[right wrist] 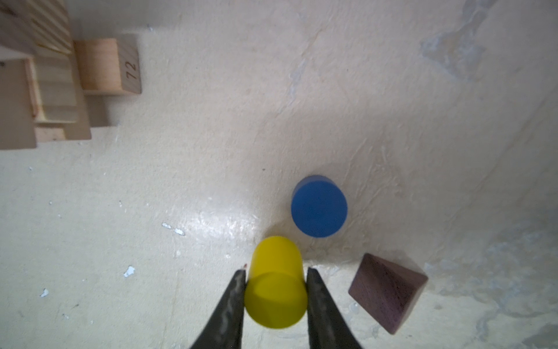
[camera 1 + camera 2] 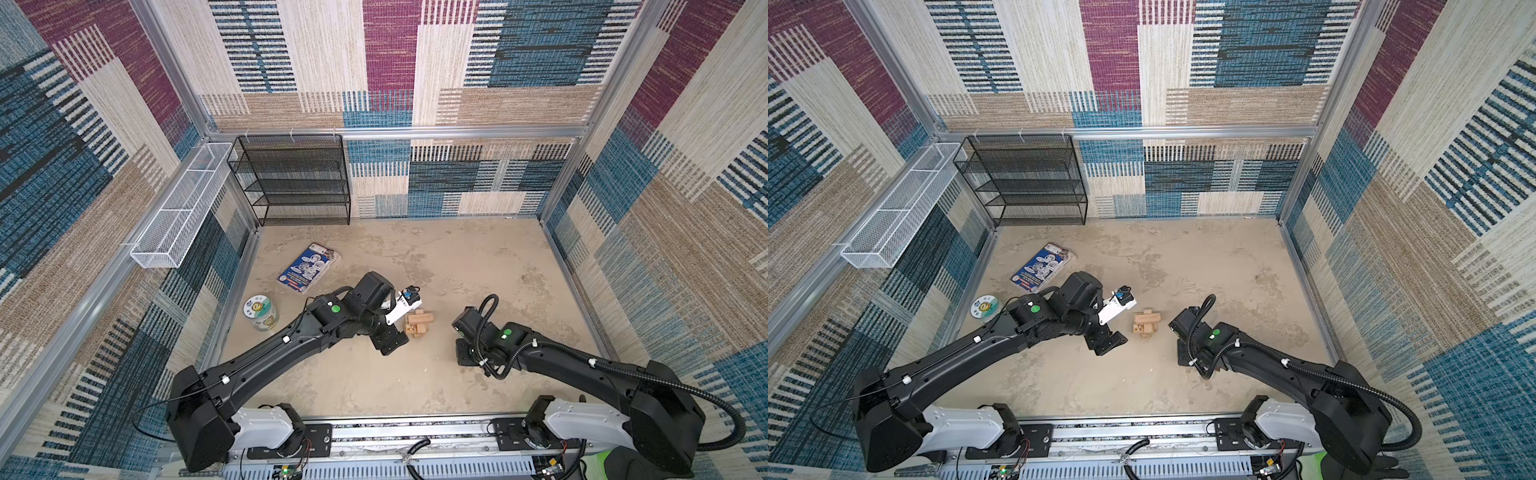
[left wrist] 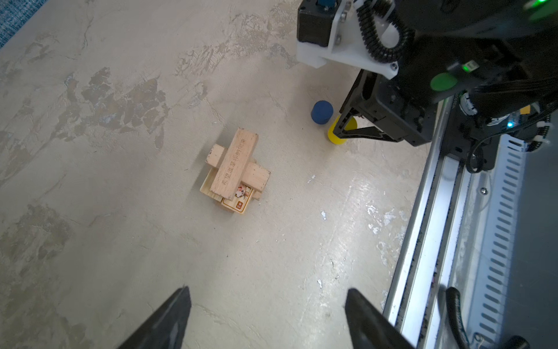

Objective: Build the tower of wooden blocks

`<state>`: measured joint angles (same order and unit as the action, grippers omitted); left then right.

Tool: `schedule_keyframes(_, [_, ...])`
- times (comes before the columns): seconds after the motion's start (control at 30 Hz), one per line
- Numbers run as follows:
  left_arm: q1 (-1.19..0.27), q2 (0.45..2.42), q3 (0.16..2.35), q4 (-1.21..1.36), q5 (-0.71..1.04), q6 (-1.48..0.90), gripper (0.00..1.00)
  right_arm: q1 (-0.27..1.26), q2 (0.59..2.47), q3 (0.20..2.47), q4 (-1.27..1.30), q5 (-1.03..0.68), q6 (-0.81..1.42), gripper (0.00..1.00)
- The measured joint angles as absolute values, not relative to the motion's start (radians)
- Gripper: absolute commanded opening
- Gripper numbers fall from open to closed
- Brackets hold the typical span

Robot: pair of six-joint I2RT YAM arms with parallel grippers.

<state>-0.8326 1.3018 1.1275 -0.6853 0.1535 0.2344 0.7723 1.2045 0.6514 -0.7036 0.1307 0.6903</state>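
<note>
The dark-brown wedge-shaped wooden piece (image 1: 388,291) shows only in the right wrist view. There the right gripper (image 1: 276,271) clamps the yellow wooden cylinder (image 1: 276,290) beside the blue wooden disc (image 1: 319,207). The left gripper (image 3: 267,317) gapes wide and empty near the criss-cross tower of pale wooden bars (image 3: 234,172).

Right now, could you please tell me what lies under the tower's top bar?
A second bar crosses under the top bar; below that, a picture-printed block peeks out. The second bar's middle and most of the lower layers are covered.
</note>
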Motion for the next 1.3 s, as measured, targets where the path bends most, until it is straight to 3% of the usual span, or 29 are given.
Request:
schedule_keyframes(0.27, [-0.847, 1.293, 1.126, -0.688, 0.134, 0.237, 0.85, 0.786, 1.223, 0.651, -0.704, 0.131, 0.69, 0.23])
schedule_keyframes(0.4, [-0.852, 1.293, 1.126, -0.688, 0.125, 0.238, 0.85, 0.792, 1.234, 0.651, -0.704, 0.133, 0.691, 0.37])
schedule_keyframes(0.63, [-0.86, 1.284, 1.122, -0.688, 0.107, 0.238, 0.86, 0.807, 1.261, 0.654, -0.709, 0.141, 0.695, 0.42])
schedule_keyframes(1.17, [-0.869, 1.274, 1.118, -0.689, 0.101, 0.238, 0.86, 0.839, 1.213, 0.659, -0.743, 0.149, 0.725, 0.17])
schedule_keyframes(1.3, [-0.881, 1.298, 1.145, -0.696, 0.112, 0.212, 0.84, 0.841, 1.179, 0.711, -0.786, 0.163, 0.724, 0.15])
